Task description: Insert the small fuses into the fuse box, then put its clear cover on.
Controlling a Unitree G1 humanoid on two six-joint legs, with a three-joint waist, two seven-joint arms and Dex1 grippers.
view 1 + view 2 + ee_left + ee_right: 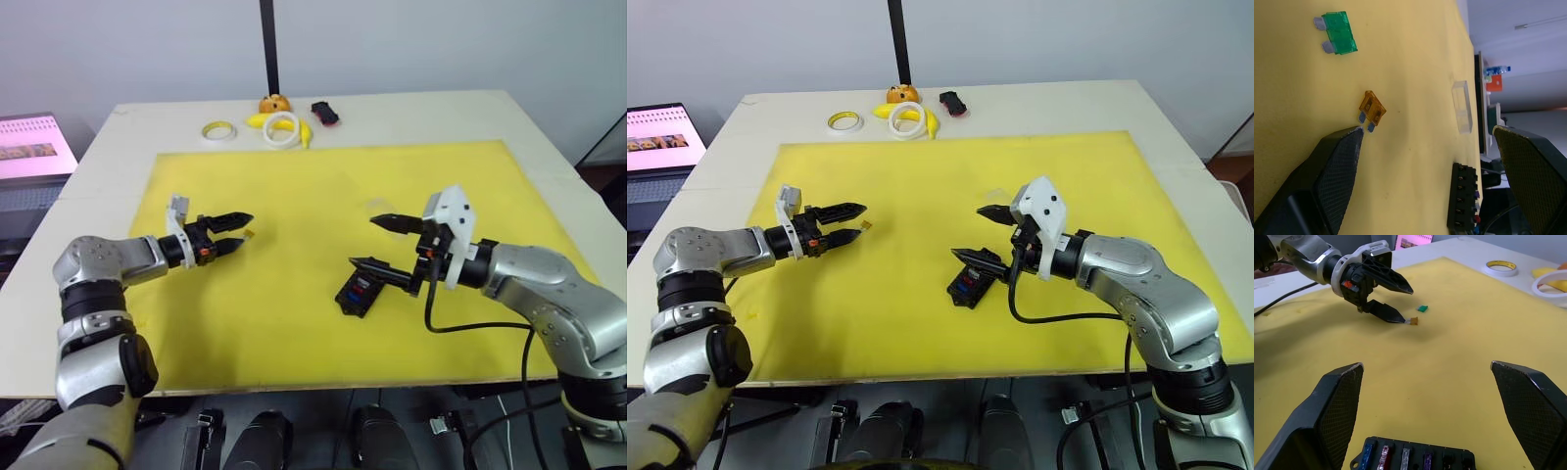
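Left wrist view: left gripper (1425, 161) spread wide by tiny orange plastic fuse (1372, 108); right gripper (1427, 406) also spread, over black slotted fuse box (1415, 456).

Bright, even overhead light; soft short shadows under arms on yellow mat (294, 196). Wrist views: near tool fingers blurred (background sharper). No glare.

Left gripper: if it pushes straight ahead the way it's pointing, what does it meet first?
Probably the orange fuse, lying just off the tip of one finger of the open left gripper. The green fuse lies further on.
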